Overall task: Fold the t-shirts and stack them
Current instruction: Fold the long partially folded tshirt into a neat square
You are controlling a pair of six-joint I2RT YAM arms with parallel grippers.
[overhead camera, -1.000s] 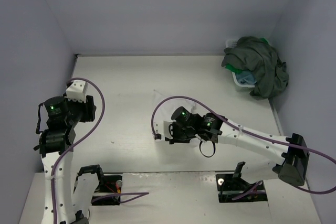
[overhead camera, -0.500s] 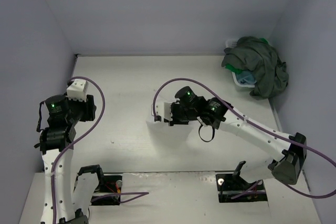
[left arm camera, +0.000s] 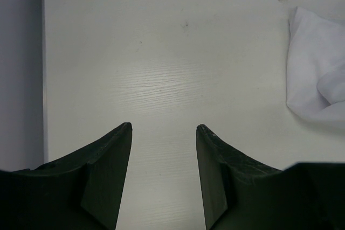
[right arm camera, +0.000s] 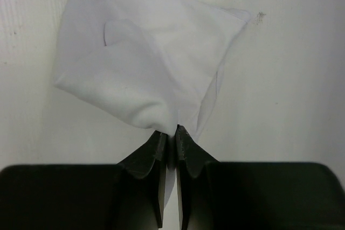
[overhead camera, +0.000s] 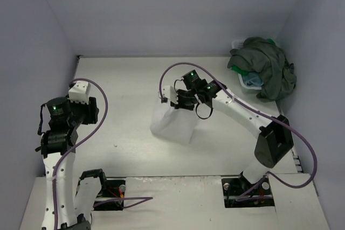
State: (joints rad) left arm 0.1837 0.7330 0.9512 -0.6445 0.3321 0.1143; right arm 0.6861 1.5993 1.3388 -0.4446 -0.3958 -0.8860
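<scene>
I read table (overhead camera: 118, 74) edges: walls close at 9, 12 and 3 o'clock. Open tabletop lies between left gripper (left arm camera: 163, 127) and white t-shirt (right arm camera: 140, 63). Left jaws moderately apart, holding nothing, near 9 o'clock edge. Right gripper (right arm camera: 168, 130) pinched tight on white t-shirt fold near table centre, cloth spreading below toward 7 o'clock. Basket (overhead camera: 236, 43) at 2 o'clock corner: olive-grey t-shirt (overhead camera: 267, 60) draped over it. Green t-shirt (overhead camera: 236, 70) and light blue t-shirt (overhead camera: 252, 80) show beneath, probably inside.

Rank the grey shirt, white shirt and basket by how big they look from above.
Largest: grey shirt
Middle: white shirt
Smallest: basket, though only its edges show, since shirts cover most of it.
</scene>
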